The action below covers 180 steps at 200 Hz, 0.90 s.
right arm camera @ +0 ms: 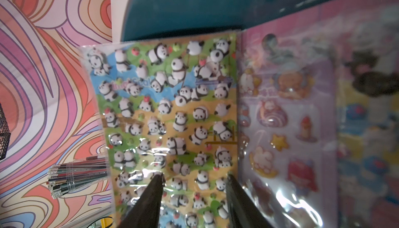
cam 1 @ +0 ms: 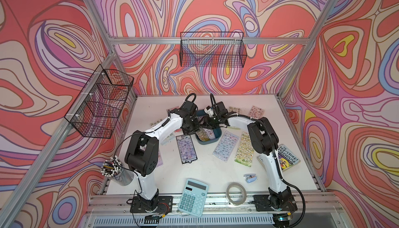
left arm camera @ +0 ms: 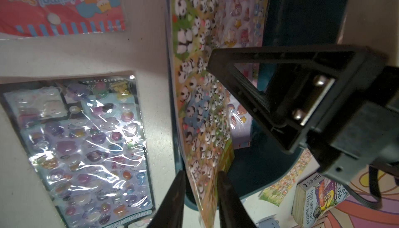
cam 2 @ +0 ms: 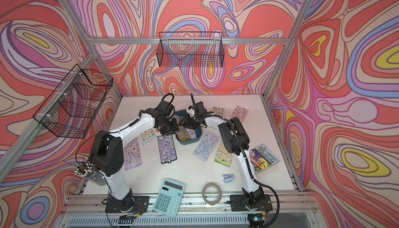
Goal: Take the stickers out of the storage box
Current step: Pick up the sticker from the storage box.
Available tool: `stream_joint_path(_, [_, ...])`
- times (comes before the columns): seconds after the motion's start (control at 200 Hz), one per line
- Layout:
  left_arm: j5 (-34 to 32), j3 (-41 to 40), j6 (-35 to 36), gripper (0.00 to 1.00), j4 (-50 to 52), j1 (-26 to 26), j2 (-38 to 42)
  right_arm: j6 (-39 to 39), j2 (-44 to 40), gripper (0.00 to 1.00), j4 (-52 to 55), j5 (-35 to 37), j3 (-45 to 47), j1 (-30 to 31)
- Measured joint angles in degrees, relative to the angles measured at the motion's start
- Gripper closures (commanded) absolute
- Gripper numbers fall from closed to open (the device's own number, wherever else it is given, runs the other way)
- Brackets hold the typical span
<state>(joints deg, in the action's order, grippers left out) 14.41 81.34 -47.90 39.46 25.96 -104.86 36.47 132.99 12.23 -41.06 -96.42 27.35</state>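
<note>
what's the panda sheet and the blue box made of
Panda sticker sheet: raised, puffy stickers, perhaps foam, in a clear glossy plastic sleeve that shows glare and wrinkles.
Storage box: likely moulded plastic, smooth teal, dull sheen, rounded corner.

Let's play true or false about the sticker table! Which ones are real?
1. The panda sheet is in the blue storage box. True.
2. The calculator is pink. False: it is light teal.
3. The book lies inside the storage box. False: it lies on the table, away from the box.
4. The left claw has one finger on each side of the panda sheet. True.
5. The black-edged sheet lies on the table, outside the storage box. True.
</note>
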Motion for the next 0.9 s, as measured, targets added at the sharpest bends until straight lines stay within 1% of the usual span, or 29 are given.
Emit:
stream_joint_path(0.085, [0.1,0.0,-0.4,0.84,-0.3,0.0,-0.7,-0.1,0.0,0.5,0.0,0.0,0.0,0.0])
stream_joint_path(0.22, [0.0,0.3,-0.4,0.87,-0.3,0.0,-1.4,-0.2,0.0,0.5,0.0,0.0,0.0,0.0])
stream_joint_path(0.27, [0.0,0.5,-0.4,0.91,-0.3,0.0,-1.6,-0.2,0.0,0.5,0.0,0.0,0.0,0.0])
stream_joint_path(0.345, [-0.1,0.8,-0.4,1.0,-0.2,0.0,-1.7,-0.2,0.0,0.5,0.0,0.0,0.0,0.0])
stream_joint_path(0.521, [-0.3,2.9,-0.4,1.0,0.5,0.0,-2.5,-0.2,0.0,0.5,0.0,0.0,0.0,0.0])
stream_joint_path(0.706, [-0.5,5.6,0.9,1.0,1.6,0.0,-2.6,-0.4,-0.6,0.48,1.2,0.2,0.0,-0.3])
stream_joint_path(0.901, [-0.5,6.4,4.2,1.0,1.6,-0.1,-1.3,-0.9,-5.4,0.46,3.9,2.1,0.0,-2.1])
